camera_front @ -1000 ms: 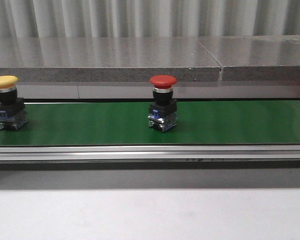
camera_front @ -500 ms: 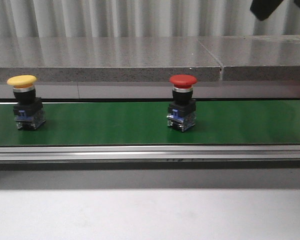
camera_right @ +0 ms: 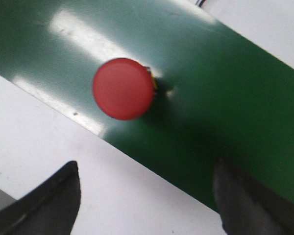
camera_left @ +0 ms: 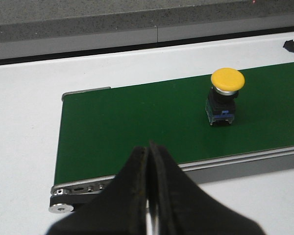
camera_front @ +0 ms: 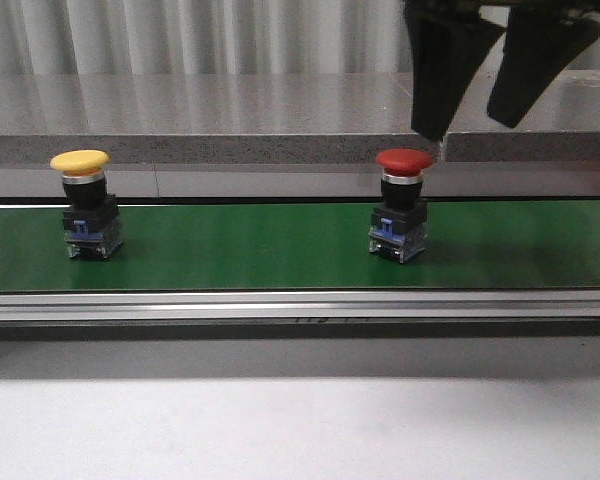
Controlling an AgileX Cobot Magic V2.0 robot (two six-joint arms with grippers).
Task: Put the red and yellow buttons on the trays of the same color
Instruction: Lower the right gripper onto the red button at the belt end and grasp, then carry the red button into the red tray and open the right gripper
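Observation:
A red button [camera_front: 403, 203] with a black and clear base stands upright on the green belt [camera_front: 240, 250], right of centre; from above its red cap [camera_right: 123, 88] shows round. My right gripper [camera_front: 472, 118] hangs open just above and slightly right of it, touching nothing; the right wrist view shows the gripper [camera_right: 147, 164] with wide-spread fingers [camera_right: 56, 198]. A yellow button [camera_front: 85, 205] stands upright at the belt's left; the left wrist view shows this button [camera_left: 224, 96] too. My left gripper [camera_left: 149, 149] is shut and empty, near the belt's end. Only the edge of a red tray is in view, at the right edge of the front view.
A grey stone ledge [camera_front: 230, 120] runs behind the belt. The belt's metal side rail [camera_front: 300, 305] lies in front of it, then the white tabletop [camera_front: 300, 430]. The belt's end roller [camera_left: 61, 203] sits near my left gripper.
Both buttons have travelled to the right along the belt. My right gripper has come down into the front view from the top, above the red button.

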